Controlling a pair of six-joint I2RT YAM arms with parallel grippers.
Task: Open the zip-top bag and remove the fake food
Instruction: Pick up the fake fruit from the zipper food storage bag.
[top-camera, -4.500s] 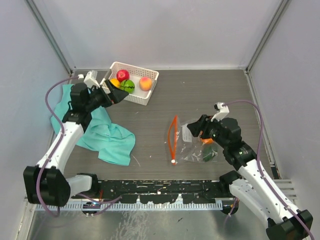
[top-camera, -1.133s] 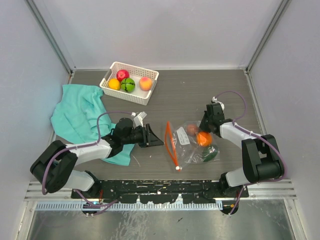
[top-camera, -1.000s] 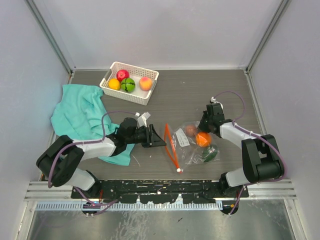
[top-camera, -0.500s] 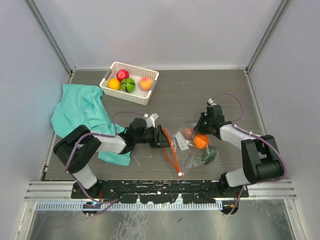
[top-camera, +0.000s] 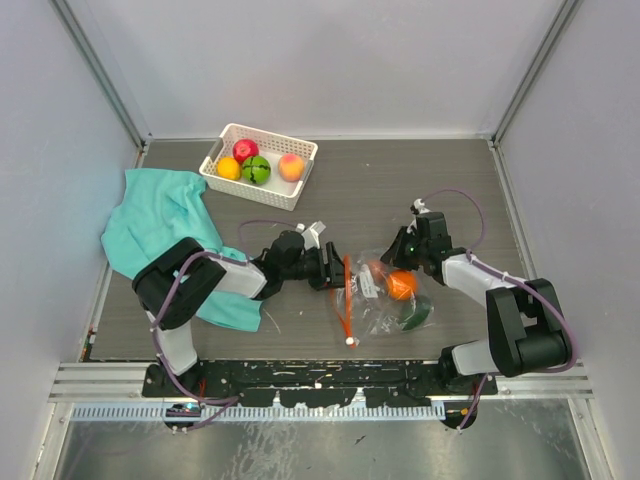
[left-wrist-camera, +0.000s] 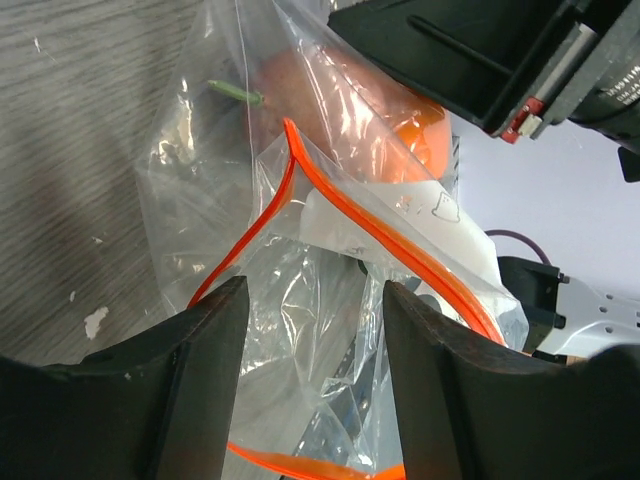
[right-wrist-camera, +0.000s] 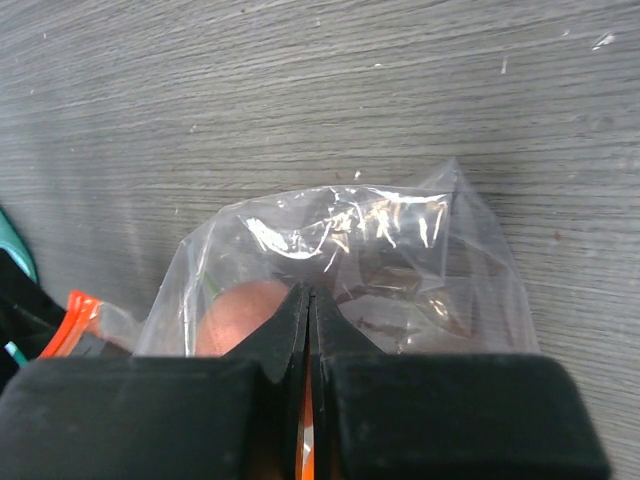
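Observation:
The zip-top bag (top-camera: 383, 300) lies at centre right, clear and crinkly, its orange-red zipper strip (top-camera: 346, 300) gaping at the left end. Inside it sit fake food pieces: an orange one (top-camera: 401, 285), a brown one (top-camera: 375, 268) and a dark green one (top-camera: 416, 311). My left gripper (top-camera: 335, 273) lies low at the bag's mouth, open. In the left wrist view the left gripper (left-wrist-camera: 312, 290) has loose film and the zipper strip (left-wrist-camera: 330, 200) between its fingers. My right gripper (top-camera: 393, 252) is shut on the bag's far edge; in the right wrist view the right gripper (right-wrist-camera: 312, 292) pinches the bag (right-wrist-camera: 400, 260) beside the brown fruit (right-wrist-camera: 235, 310).
A white slotted basket (top-camera: 250, 190) at the back left holds red (top-camera: 245, 150), yellow (top-camera: 229, 168), green (top-camera: 256, 170) and peach (top-camera: 291, 166) fruits. A teal cloth (top-camera: 160, 225) lies crumpled at the left, under my left arm. Grey walls close in on three sides.
My left gripper slid right from the cloth's edge to the bag's mouth and its jaws narrowed. The right gripper closed on the bag and shifted slightly, lifting the bag's far edge.

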